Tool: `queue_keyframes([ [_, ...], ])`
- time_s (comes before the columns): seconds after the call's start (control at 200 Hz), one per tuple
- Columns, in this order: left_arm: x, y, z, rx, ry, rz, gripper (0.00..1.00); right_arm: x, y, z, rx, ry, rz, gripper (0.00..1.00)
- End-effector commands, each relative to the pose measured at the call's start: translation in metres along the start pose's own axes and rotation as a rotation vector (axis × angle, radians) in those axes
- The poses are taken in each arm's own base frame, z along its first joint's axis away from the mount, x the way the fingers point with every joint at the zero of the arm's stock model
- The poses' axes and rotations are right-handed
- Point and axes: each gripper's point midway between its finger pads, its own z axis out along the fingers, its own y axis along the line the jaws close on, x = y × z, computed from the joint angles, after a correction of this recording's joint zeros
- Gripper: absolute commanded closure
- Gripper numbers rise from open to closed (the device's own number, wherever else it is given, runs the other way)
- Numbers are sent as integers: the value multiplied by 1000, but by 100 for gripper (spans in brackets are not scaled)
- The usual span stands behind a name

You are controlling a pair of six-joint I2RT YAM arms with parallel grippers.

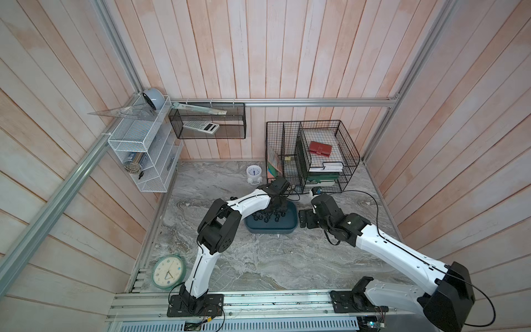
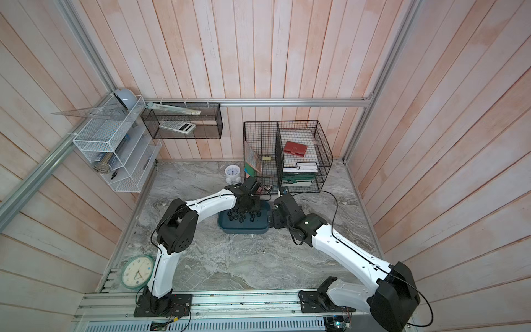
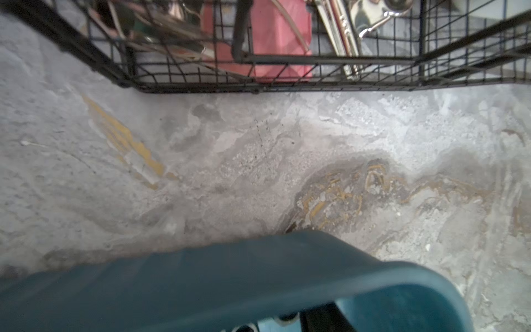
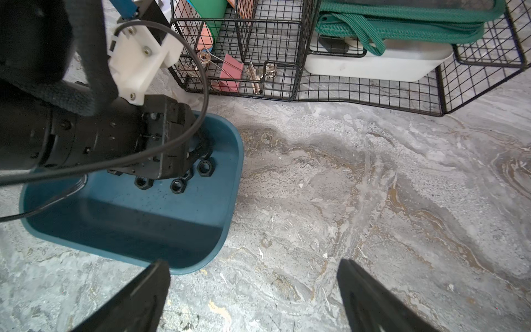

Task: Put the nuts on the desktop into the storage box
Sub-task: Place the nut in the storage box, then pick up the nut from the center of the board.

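The dark teal storage box (image 1: 287, 228) (image 2: 230, 227) sits mid-desktop, with several black nuts (image 1: 265, 219) (image 2: 244, 217) on its floor. My left gripper (image 1: 277, 206) (image 2: 248, 205) reaches down into the box's far end, just above the nuts (image 4: 178, 185). Its jaws are partly open; the left wrist view shows the blurred box rim (image 3: 201, 281) and one finger (image 3: 323, 317). My right gripper (image 1: 304, 219) (image 4: 252, 262) stands open and empty over the bare desktop (image 4: 373, 201), next to the box's right end. Two small black specks, perhaps nuts (image 1: 232, 197), lie behind the left forearm.
Black wire baskets (image 1: 313, 155) with binder clips (image 4: 230, 72) stand close behind the box. A small white clock (image 1: 254, 174) is at the back, a round green clock (image 1: 168, 271) at the front left. A white mesh rack (image 1: 143, 155) hangs on the left wall.
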Motion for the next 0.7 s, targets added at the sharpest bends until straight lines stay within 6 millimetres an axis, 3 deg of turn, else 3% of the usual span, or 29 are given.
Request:
queue_keyframes([
  [0.0, -16, -8, -36, 13, -66, 16, 52, -4, -3, 1, 15, -10, 7, 2],
  [0.2, -34, 12, -77, -1, -149, -21, 31, -10, 3, 2, -13, -25, 7, 2],
  [0.3, -45, 28, -96, -15, -185, -49, 18, -12, 8, 5, -31, -27, 5, 2],
  [0.47, -60, 62, -120, -68, -240, -90, 6, -16, 17, 9, -64, -24, -5, 2],
  [0.495, -60, 67, -121, -76, -240, -96, 1, -16, 19, 10, -68, -21, -8, 2],
  [0.695, -66, 105, -131, -133, -260, -153, 0, -21, 26, 15, -87, -18, -23, 2],
])
